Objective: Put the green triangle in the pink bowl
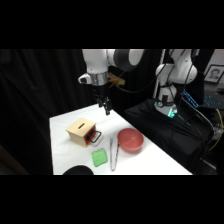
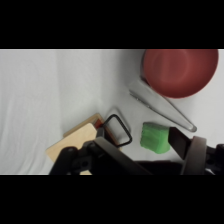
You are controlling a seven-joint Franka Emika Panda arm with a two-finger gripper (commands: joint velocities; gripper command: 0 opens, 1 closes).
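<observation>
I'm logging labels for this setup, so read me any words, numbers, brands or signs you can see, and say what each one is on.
No text can be read in either view.
Wooden box: plain faces, no lettering visible.
Pink bowl, green triangle and metal tongs: no markings.
Black-and-white panel at the side view's right edge: it carries a dark pattern, too blurred to read.
Arm: no legible brand mark.

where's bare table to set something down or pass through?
Bare table runs along the left edge beside the wooden box, and at the far corner under the hand. Crowded: the near middle, where green triangle, tongs and pink bowl sit close together. Dark round object blocks the near-left edge.
</observation>
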